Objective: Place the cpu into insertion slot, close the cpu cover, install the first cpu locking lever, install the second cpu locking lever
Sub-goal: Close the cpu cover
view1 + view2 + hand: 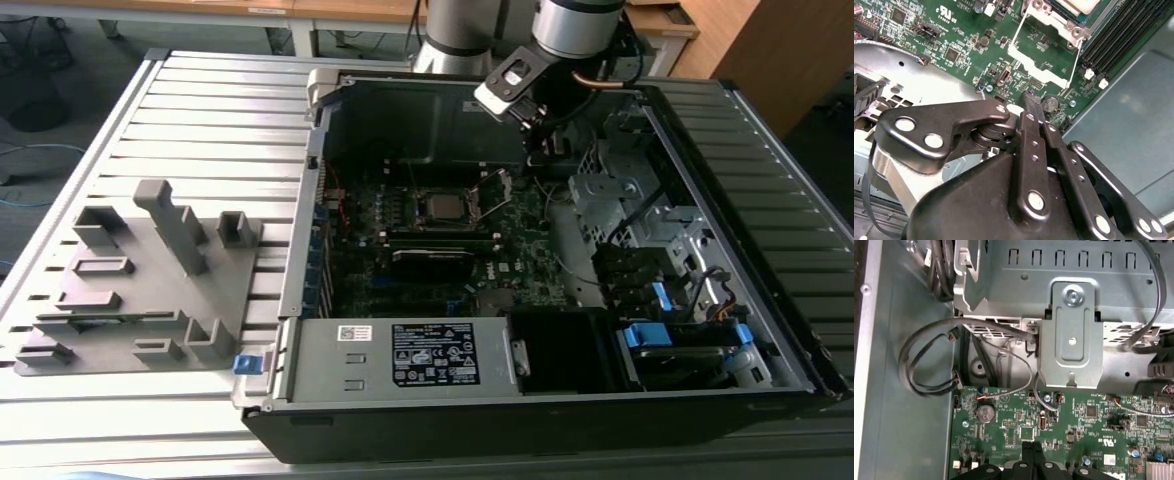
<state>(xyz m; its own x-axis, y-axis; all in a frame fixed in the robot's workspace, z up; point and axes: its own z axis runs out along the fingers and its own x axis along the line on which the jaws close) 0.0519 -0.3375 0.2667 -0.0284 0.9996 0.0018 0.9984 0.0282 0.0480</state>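
Open computer case on slatted counter; grey moulded fixture at exterior view's left; labelled power supply; coin battery.

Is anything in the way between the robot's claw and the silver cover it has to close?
Nothing visible is. In the second wrist view the gripper sits just off the open cover, with only low little parts on the green board between them.

Silver-grey cpu sits flat in the insertion slot, past the claw tip. Silver-frame cpu cover swung open, tilted up, between claw and slot.
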